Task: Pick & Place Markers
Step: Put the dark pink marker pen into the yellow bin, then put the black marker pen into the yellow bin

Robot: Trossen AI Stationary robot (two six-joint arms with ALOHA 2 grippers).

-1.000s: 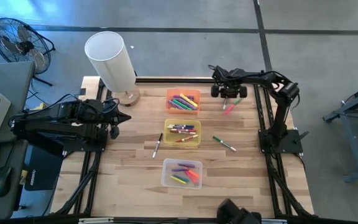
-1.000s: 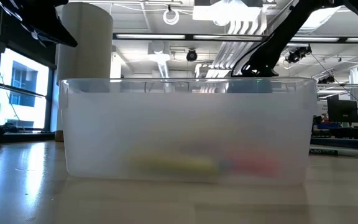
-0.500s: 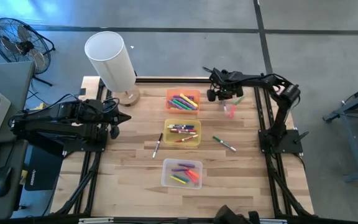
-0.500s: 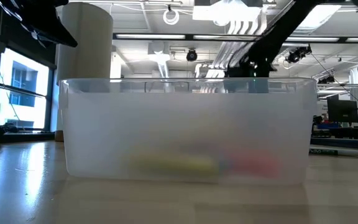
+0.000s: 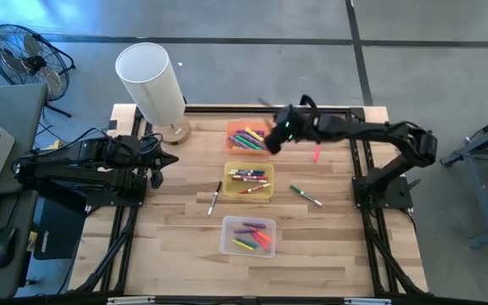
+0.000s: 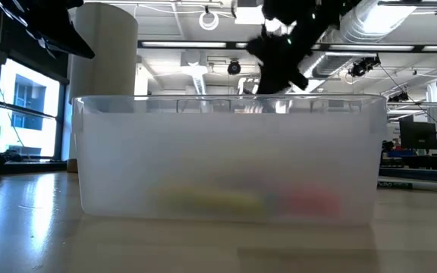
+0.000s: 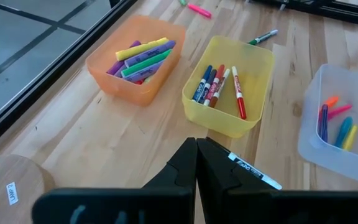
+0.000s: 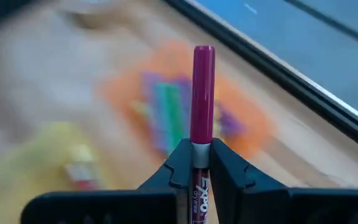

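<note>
Upright between two dark fingers, a purple-capped marker [image 8: 201,106] stands pinched in the right gripper [image 8: 196,163], its grey band seated between the fingertips and its lettered barrel below them. Seen from above, that gripper [image 5: 278,135] hangs over the three o'clock edge of the orange bin [image 5: 263,128], which holds a heap of purple, green and yellow markers [image 5: 247,139]. At six o'clock from it sits the yellow bin [image 5: 231,189] with red, blue and white-bodied pens [image 5: 249,176], and farther along the same line the clear bin [image 5: 227,241] holds a few more in orange, pink, blue and yellow [image 5: 256,237]. Loose on the wooden table [image 5: 329,246] lie a pink marker [image 5: 317,153] at three o'clock of the orange bin, a green-capped one [image 5: 305,196] at three o'clock of the yellow bin, and a black one [image 5: 214,198] at its nine o'clock. The left gripper [image 7: 196,163], fingers pressed together and empty, waits at the table's nine o'clock side beside a white cylinder [image 5: 151,82] on a round wooden base [image 5: 176,132].
</note>
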